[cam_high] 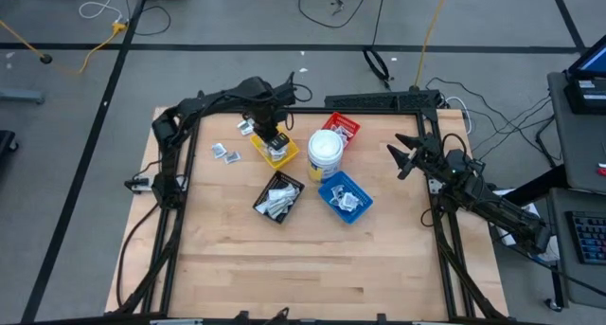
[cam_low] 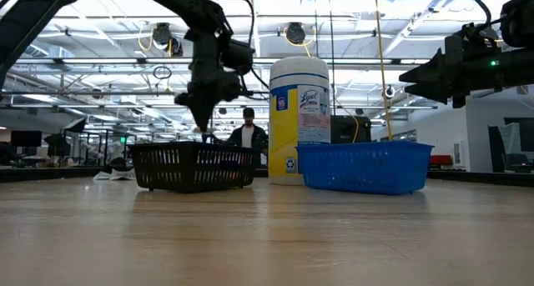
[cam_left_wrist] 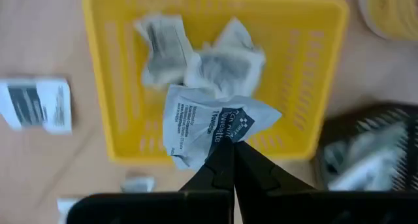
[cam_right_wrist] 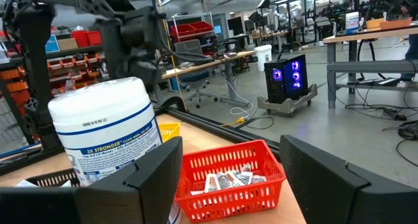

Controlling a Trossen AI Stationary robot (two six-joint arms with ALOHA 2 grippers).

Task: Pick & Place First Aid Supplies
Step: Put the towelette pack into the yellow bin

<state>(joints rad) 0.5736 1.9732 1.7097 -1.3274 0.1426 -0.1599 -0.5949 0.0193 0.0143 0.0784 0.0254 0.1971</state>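
Observation:
My left gripper [cam_left_wrist: 232,145] hovers over the yellow tray [cam_high: 276,148], shut on a white towelette packet [cam_left_wrist: 209,123] with dark print. Other white packets [cam_left_wrist: 202,61] lie in the yellow tray [cam_left_wrist: 117,67]. More packets [cam_high: 227,153] rest flat on the table to the tray's left. Packets also fill the black tray [cam_high: 277,198], the blue tray [cam_high: 345,196] and the red tray [cam_right_wrist: 228,178]. My right gripper [cam_high: 405,156] waits open near the table's right edge, above the surface; its fingers [cam_right_wrist: 326,178] stand wide apart. My left gripper pinches the towelette packet by its edge [cam_left_wrist: 225,140] between the two fingertips [cam_left_wrist: 245,160], coming from above and pointing down. The packet is lifted clear above the yellow tray and spreads out crumpled beyond the fingertips.
A round white wipes tub [cam_high: 325,153] stands between the yellow, red and blue trays. In the low view the black tray [cam_low: 193,167] and blue tray [cam_low: 365,167] flank the tub [cam_low: 300,119]. A person [cam_low: 247,132] shows far behind. Bare wood lies toward the near edge [cam_high: 312,268].

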